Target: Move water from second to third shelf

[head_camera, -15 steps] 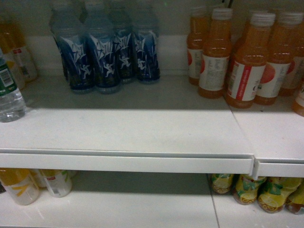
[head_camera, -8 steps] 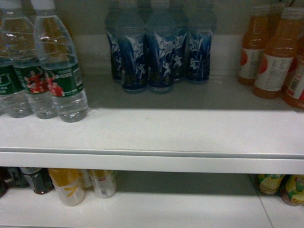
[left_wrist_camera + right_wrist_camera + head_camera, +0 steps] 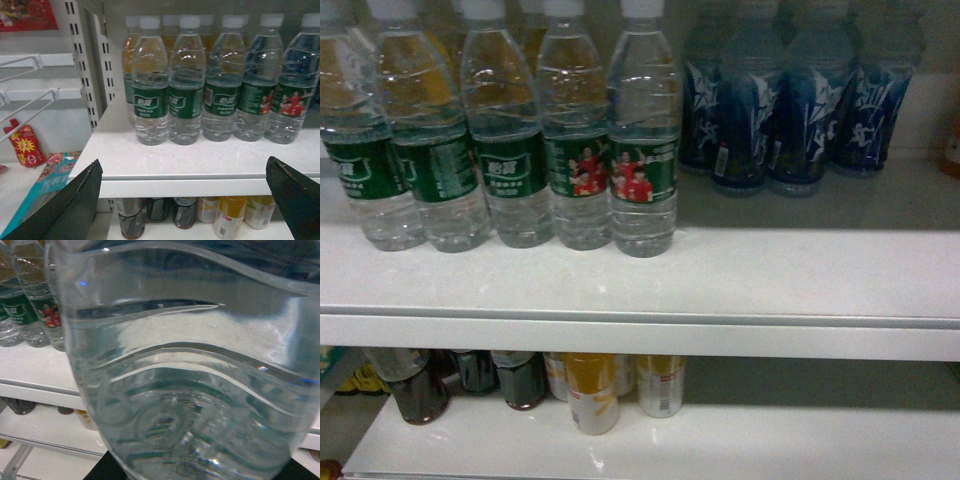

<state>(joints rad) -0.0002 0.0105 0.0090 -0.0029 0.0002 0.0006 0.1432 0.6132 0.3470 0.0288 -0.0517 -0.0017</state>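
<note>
Though turned further left than half a second ago, looks onto the same white shelf (image 3: 750, 275). Now five water (image 3: 643, 150) bottles in a row at the left instead of three, upright, touching side by side, near the front edge. Blue bottles (image 3: 790, 110) shifted from the middle to the upper right, set further back. Of the orange drinks only a sliver (image 3: 953, 150) left at the right edge. Below, more of the lower shelf (image 3: 740, 440) than before: dark bottles (image 3: 420, 390) at the left, a yellow bottle (image 3: 592, 395) and pale ones just beside it.

From the left wrist, the same water row (image 3: 150, 90) standing on the shelf, label bands facing out, the two rightmost showing red-shirted figures. Left gripper (image 3: 183, 164) spread wide, holding nothing, its black fingers (image 3: 70, 210) low in front of the shelf edge, well apart from the bottles. To the left, a slotted upright (image 3: 80, 55), wire hooks (image 3: 30, 95) and a red pouch (image 3: 24, 145).

From the right wrist, a clear ribbed near bottle (image 3: 185, 365) filling almost the whole view, very close to the lens, blocking most of the shelf. More green-banded water (image 3: 45, 315) at the upper left behind it. Right gripper's fingers not made out; cannot tell whether closed on the near bottle or not.
</note>
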